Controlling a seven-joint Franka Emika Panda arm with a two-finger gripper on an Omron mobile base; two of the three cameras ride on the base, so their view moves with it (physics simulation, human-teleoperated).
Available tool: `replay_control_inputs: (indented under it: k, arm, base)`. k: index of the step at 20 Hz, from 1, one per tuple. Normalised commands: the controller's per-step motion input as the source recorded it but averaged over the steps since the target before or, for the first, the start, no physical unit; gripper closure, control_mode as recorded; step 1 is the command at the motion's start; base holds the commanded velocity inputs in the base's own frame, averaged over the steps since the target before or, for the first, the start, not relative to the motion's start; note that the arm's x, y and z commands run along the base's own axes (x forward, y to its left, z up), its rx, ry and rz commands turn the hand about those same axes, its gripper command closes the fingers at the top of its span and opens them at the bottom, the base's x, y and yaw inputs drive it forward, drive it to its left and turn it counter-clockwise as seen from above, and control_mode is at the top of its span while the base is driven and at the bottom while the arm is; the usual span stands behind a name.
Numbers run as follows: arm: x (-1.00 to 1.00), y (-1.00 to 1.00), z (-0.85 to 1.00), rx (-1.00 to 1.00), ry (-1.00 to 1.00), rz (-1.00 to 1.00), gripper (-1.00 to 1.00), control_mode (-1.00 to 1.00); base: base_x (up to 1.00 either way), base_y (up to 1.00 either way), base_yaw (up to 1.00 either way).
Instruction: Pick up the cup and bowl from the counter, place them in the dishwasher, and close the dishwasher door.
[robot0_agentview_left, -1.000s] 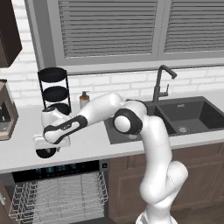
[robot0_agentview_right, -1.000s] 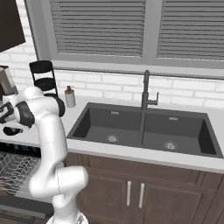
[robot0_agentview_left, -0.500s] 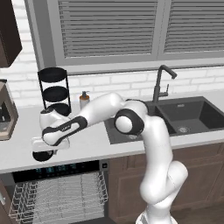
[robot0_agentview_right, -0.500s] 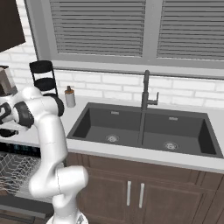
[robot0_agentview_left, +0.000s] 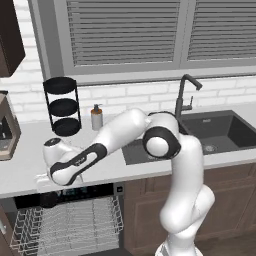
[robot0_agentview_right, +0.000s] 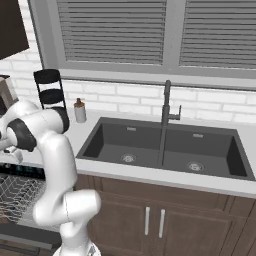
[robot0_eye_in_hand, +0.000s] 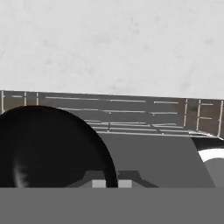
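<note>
A black three-tier stand (robot0_agentview_left: 62, 106) stands at the wall behind the tool, with a grey soap bottle (robot0_agentview_left: 96, 118) just beside it, on the sink side. A coffee machine (robot0_agentview_left: 7, 131) sits on the tool's other side, while the dark faucet (robot0_agentview_left: 183, 95) rises well apart from it, below the shuttered window (robot0_agentview_left: 125, 31).

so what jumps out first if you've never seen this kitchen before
The white robot arm with dark joints reaches far left across the long light grey-white countertop. In the hand view its gripper is shut on the rim of the small shallow round black bowl. Below the counter edge, the open dishwasher's white wire rack is pulled out.
</note>
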Motion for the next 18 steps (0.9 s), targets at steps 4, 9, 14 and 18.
replay_control_inputs:
  k: [4,9,14,18]
  arm:
    - [-1.0,-0.31,-0.04,0.06,0.0,0.0,1.0,-1.0]
    - [-1.0,-0.05,0.18,0.12,-0.08,0.0,1.0,-1.0]
    - [-1.0,0.0,0.02,0.13,-0.31,-0.05,1.0,-1.0]
    - [-0.67,-0.02,0.0,0.14,-0.39,-0.16,1.0,-1.0]
  base:
    - [0.0,0.0,0.0]
    - [0.0,0.0,0.0]
    - [0.0,0.0,0.0]
    - [0.0,0.0,0.0]
